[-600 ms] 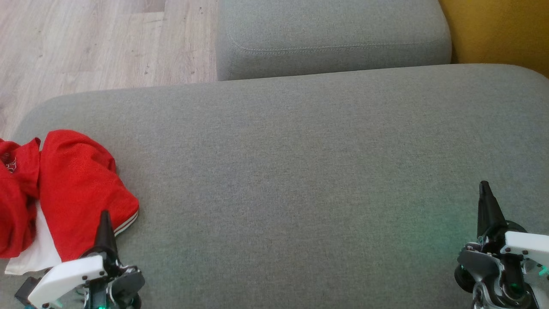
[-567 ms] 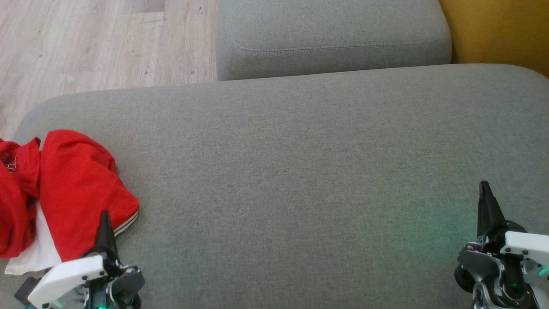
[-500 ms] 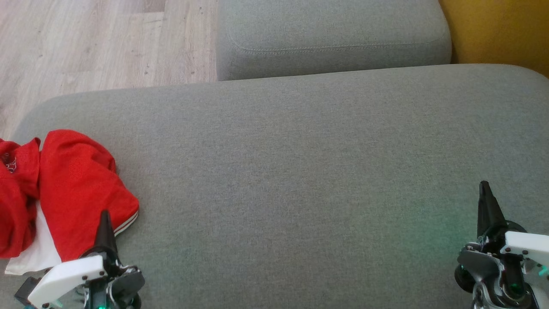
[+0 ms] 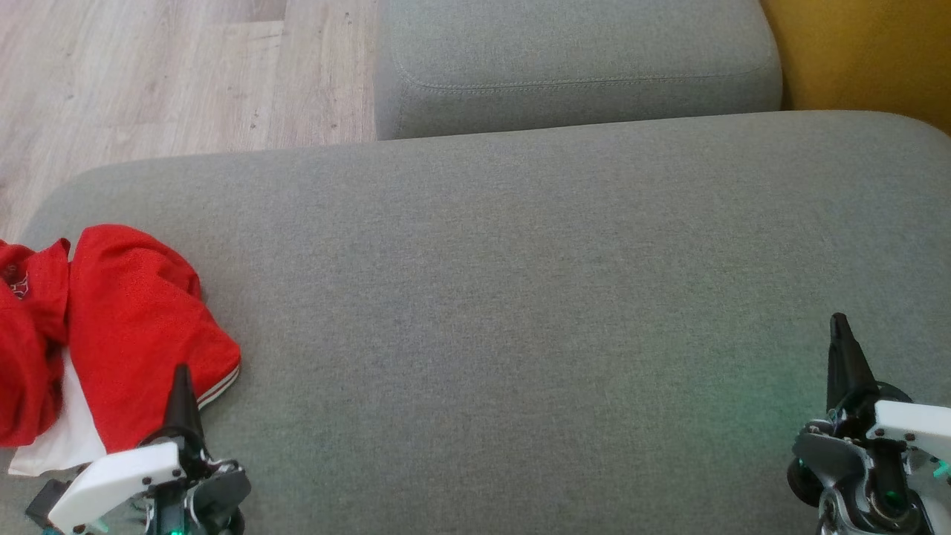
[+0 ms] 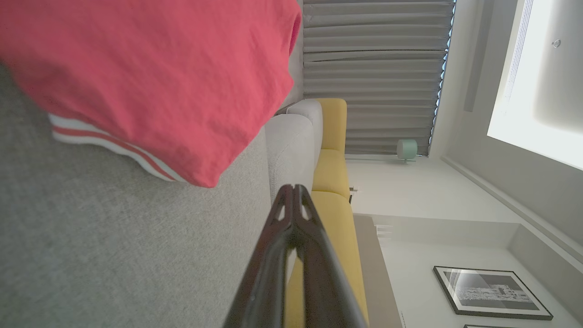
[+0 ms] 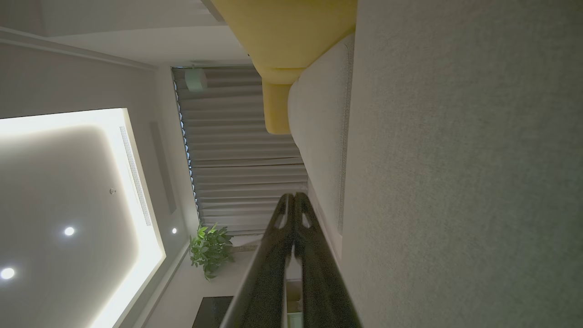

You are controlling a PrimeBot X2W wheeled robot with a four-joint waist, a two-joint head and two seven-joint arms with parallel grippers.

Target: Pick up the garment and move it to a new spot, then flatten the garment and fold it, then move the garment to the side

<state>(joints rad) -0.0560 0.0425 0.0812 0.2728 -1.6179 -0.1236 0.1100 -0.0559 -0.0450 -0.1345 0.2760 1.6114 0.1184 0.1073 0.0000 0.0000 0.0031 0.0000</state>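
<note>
- Fingers [image 4: 180,405] of the left gripper [image 4: 181,371] are pressed together tip to tip with nothing between them. The left wrist view shows the same closed pair.
- Those of the right gripper [image 4: 838,323] are likewise pinched closed and empty, low at the right end of the grey sofa seat [image 4: 520,297].
- The red garment [image 4: 126,319] lies crumpled at the far left end of the seat, partly cut off by the head view's left edge. A white cloth [image 4: 67,438] shows under it; whether that is part of the garment cannot be told.
- The garment lies just ahead and to the left of the left fingers, its striped hem [image 4: 223,383] nearest them. I cannot tell whether they touch it.
- The heap's long axis runs roughly near to far from the robot.
- The left arm is clearly the nearer one; the right is well apart, across the whole seat. A pick-up would likely start with the left fingers opening over that near hem.
</note>
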